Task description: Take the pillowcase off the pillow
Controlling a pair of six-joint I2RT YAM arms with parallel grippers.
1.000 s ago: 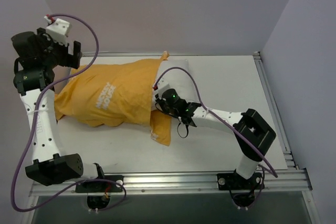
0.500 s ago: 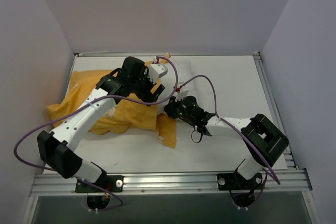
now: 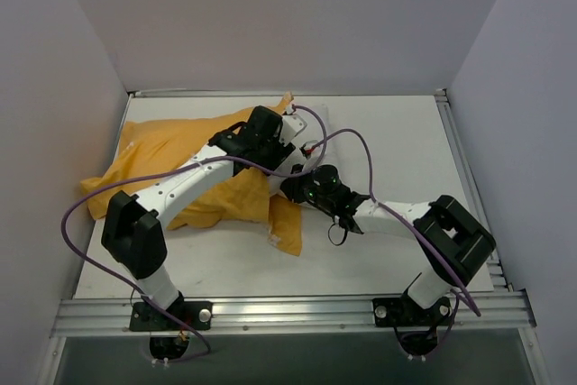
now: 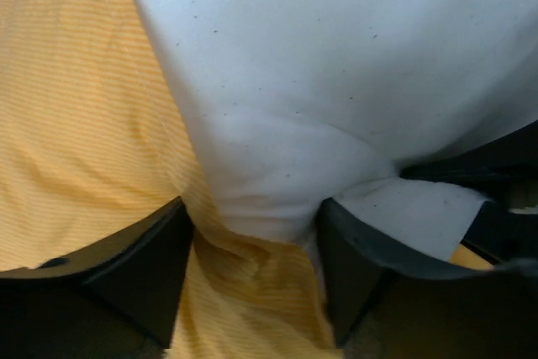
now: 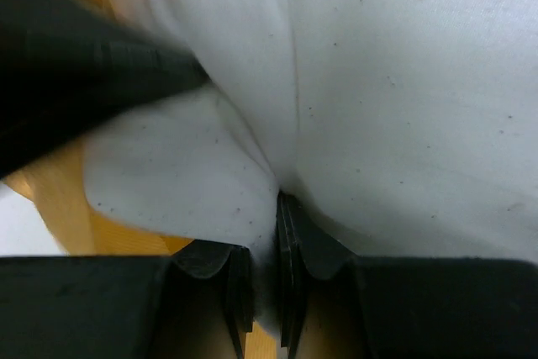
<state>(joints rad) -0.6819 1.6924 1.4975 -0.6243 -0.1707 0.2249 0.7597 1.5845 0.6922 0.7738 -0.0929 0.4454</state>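
The limp, light orange-yellow printed fabric pillowcase (image 3: 171, 164) lies left on the bench (image 3: 388, 132), probably best pinched at its hem, which the wide-open, empty left hand (image 4: 252, 216) straddles, while the right hand (image 5: 262, 233) is clamped tight on cloth of the plump white pillow (image 4: 336, 81).

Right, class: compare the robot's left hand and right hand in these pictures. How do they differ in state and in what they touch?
The left hand stands wide open; the right hand is shut. The left hand straddles the edge where the orange pillowcase meets the white pillow, while the right hand pinches a fold of pillow alone. Both work at the pillow's exposed end, close together.
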